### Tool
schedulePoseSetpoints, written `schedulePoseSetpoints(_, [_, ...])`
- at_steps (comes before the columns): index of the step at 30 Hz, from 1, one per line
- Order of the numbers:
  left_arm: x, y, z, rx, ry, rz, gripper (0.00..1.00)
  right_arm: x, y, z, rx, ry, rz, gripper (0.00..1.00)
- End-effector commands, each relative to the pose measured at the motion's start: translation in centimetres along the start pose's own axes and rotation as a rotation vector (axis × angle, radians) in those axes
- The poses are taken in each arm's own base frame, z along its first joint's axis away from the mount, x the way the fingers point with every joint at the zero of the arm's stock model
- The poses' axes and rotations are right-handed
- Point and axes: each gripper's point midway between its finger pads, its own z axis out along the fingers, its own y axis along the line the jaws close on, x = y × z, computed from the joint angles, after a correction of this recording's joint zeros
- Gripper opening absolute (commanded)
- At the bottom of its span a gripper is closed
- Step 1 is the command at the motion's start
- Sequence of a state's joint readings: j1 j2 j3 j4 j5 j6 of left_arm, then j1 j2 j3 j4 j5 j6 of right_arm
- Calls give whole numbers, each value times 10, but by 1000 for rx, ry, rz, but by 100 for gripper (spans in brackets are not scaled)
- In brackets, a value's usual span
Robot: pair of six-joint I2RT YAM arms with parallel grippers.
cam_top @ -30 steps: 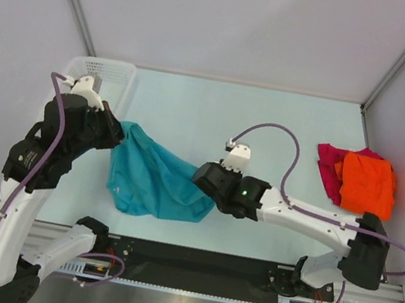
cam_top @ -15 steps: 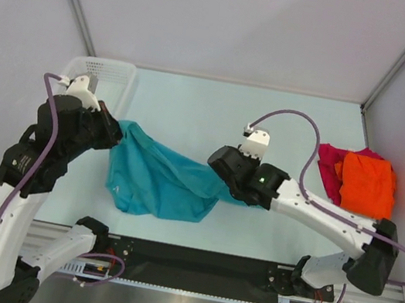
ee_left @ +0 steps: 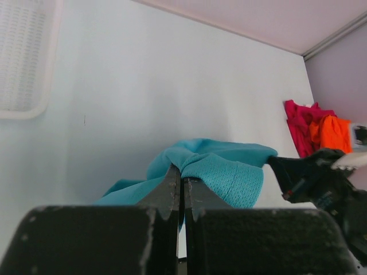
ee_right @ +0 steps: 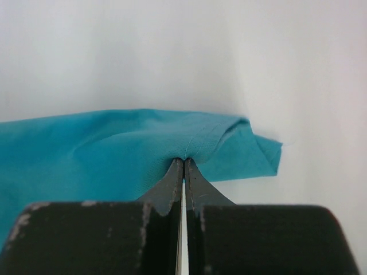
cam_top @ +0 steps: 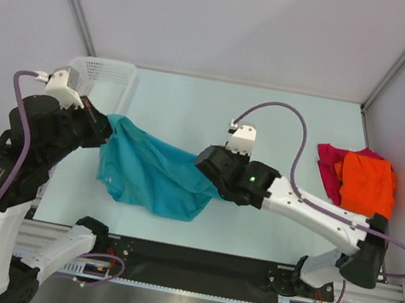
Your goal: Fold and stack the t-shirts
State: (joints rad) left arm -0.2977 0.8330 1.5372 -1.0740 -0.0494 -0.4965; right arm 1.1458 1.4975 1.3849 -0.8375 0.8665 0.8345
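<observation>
1. My left gripper (cam_top: 105,122) has its jaws pressed together on one end of the teal t-shirt (cam_top: 149,177). In the left wrist view the cloth bunches right at the fingertips.
2. My right gripper (cam_top: 214,188) is also pressed together, pinching a folded edge at the opposite end of the same shirt. A short flap pokes out just past its tips.
3. What the next move turns on, as I judge it: the teal shirt spans between the two grippers, its long axis running from one pinch to the other. The loose bulk sags from that line toward the arm bases. Both arms share it; neither is nearer.
4. I read the step as spreading the shirt flat before folding. I cannot tell how much of the sagging cloth rests on the table (cam_top: 271,117).
5. Out past the right gripper, well apart from it on the side away from my left arm, the orange t-shirt (cam_top: 368,185) lies partly on the magenta t-shirt (cam_top: 328,164). The right arm is the nearer one.
6. Count: three t-shirts, one of each colour; two grippers, both occupied; one white basket (cam_top: 104,70) just beyond the left gripper.
</observation>
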Motion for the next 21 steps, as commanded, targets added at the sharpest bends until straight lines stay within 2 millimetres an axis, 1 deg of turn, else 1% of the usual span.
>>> schedulePoseSetpoints(1, [-19, -1, -14, -19, -65, -39, 0, -65, -57, -59, 104, -196, 69, 0])
schedulePoseSetpoints(2, [-21, 0, -18, -20, -78, -48, 0, -78, -61, -76, 86, -226, 104, 0])
schedulePoseSetpoints(3, [-21, 1, -19, -26, -82, -56, 0, -89, -70, -84, 104, -272, 160, 0])
schedulePoseSetpoints(4, [-22, 2, -24, -32, -86, -70, 0, -89, -86, -93, 138, -277, 118, 0])
schedulePoseSetpoints(5, [-23, 2, -27, -36, -92, -77, 0, -103, -92, -105, 129, -302, 162, 0])
schedulePoseSetpoints(6, [-24, 2, -30, -37, -96, -83, 0, -109, -99, -113, 133, -330, 157, 0])
schedulePoseSetpoints(8, [-27, 5, -42, -49, -120, -101, 0, -118, -106, -122, 117, -351, 179, 0])
schedulePoseSetpoints(9, [-29, 6, -46, -54, -129, -107, 0, -126, -114, -128, 109, -373, 213, 0])
schedulePoseSetpoints(11, [-33, 11, -62, -80, -155, -127, 0, -134, -120, -133, 111, -392, 209, 0])
schedulePoseSetpoints(12, [-35, 13, -69, -88, -171, -134, 0, -141, -123, -138, 107, -408, 226, 0])
schedulePoseSetpoints(14, [-42, 20, -90, -107, -231, -159, 0, -148, -127, -143, 105, -425, 234, 0])
schedulePoseSetpoints(15, [-44, 21, -96, -111, -250, -165, 0, -155, -130, -146, 107, -441, 247, 0])
schedulePoseSetpoints(17, [-49, 26, -114, -117, -300, -187, 0, -161, -132, -151, 107, -458, 245, 0])
schedulePoseSetpoints(21, [-55, 32, -135, -123, -365, -220, 0, -182, -147, -166, 111, -517, 278, 0])
